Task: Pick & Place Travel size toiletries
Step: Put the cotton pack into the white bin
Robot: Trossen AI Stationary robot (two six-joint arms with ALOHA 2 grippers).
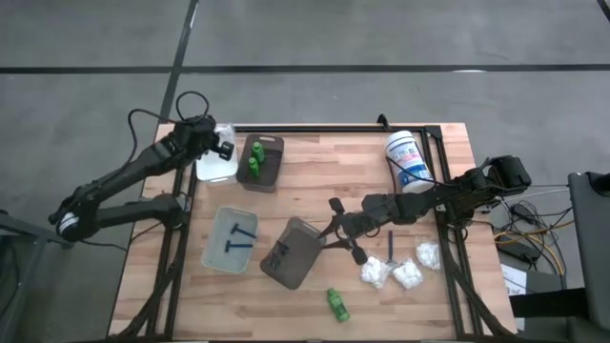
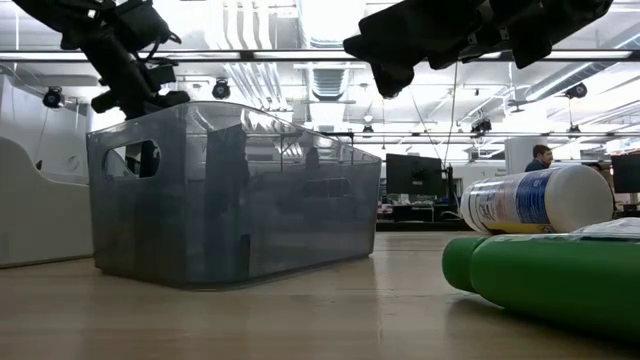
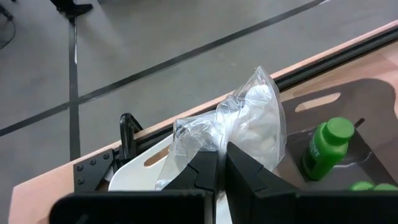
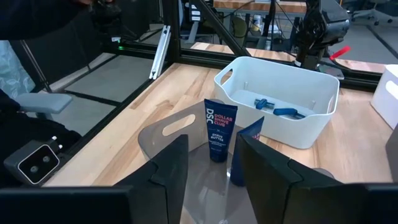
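Looking down from overhead, I see my left gripper (image 1: pixel 221 148) over the white tray (image 1: pixel 213 168) at the table's back left corner, its jaws pinched shut on a white packet (image 3: pixel 249 127) in clear wrap that hangs above that tray. Just beside it, the brown tray (image 1: pixel 262 162) holds green bottles (image 1: pixel 254 162) standing upright. My right gripper (image 1: pixel 335 232) reaches across the middle of the table and sits above the grey tray (image 1: pixel 291 252); through its wrist camera the fingers (image 4: pixel 171 165) stand apart with nothing between them, and two dark blue tubes (image 4: pixel 219 132) stand in the grey tray right beneath. The light tray (image 1: pixel 231 239) towards the front left holds slim dark blue sticks (image 1: pixel 238 238). On the bare wood at the front right lie three more white packets (image 1: pixel 404 272), one dark stick (image 1: pixel 391 247) and, nearer the front edge, a lone green bottle (image 1: pixel 336 304) on its side. The white tub with a blue label (image 1: pixel 407 160) lies at the back right.
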